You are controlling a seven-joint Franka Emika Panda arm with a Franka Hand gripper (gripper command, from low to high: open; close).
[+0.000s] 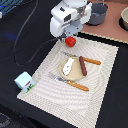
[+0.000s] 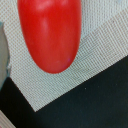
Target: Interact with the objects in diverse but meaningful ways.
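I'm holding the end effector (image 1: 70, 36) right over the red tomato (image 1: 71, 41) at the far corner of the woven placemat (image 1: 45, 75). The wrist view is filling up with the tomato (image 2: 50, 32), with the placemat (image 2: 85, 60) edge and the dark tabletop (image 2: 90, 100) behind it. The fingers are spread, not clamped on the tomato, but I can't tell whether it's lifted or resting on the mat.

Remaining layout: the tan plate (image 1: 73, 74) is sitting mid-mat, carrying the dark brown sausage (image 1: 82, 65) along the edge nearer the exterior view's right, plus a small white bottle-like piece (image 1: 69, 65). Orange-handled cutlery is flanking the plate, one piece (image 1: 89, 60) beyond it and the fork (image 1: 74, 84) on the near side, looking like a set meal. The pale-blue milk carton (image 1: 23, 81) is standing well apart at the mat's edge on the exterior view's left.

My judgement: I'm working the tomato now; the plate looks like the sensible destination, with room between sausage and rim.
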